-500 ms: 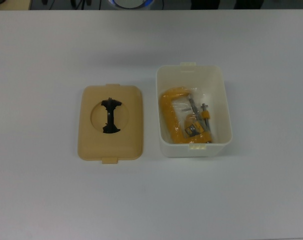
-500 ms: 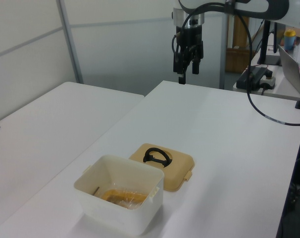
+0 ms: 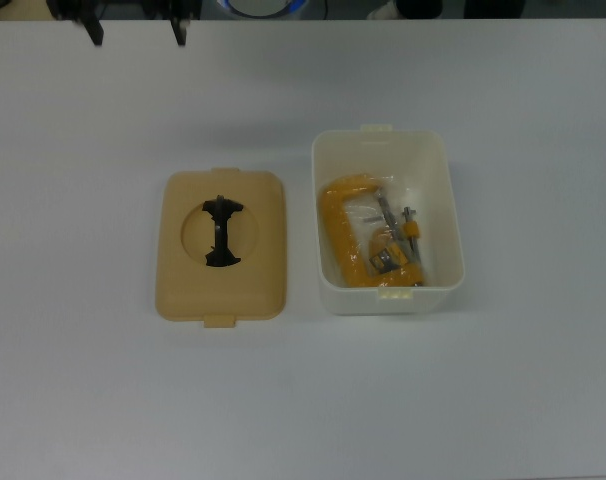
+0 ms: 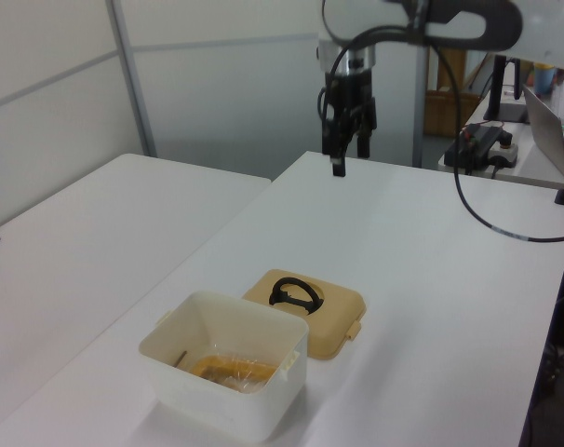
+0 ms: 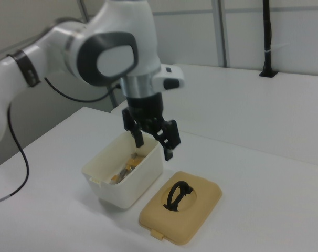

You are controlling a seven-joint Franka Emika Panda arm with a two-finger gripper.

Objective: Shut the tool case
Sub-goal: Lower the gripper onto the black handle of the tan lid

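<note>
Claw (image 3: 133, 30) cropped at the top view's upper edge.

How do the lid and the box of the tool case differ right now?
The lid is tan; the box is white. The lid lies flat with a black handle in a round recess; the box stands open and deep, holding a yellow clamp. Both are rounded rectangles with latch tabs, side by side on the table.

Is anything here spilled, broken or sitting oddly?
Nothing looks spilled or damaged. The tan lid lies flat on the table beside the open white box, apart from it, handle up. The yellow clamp rests inside the box. The gripper hangs open in the air, away from both.
</note>
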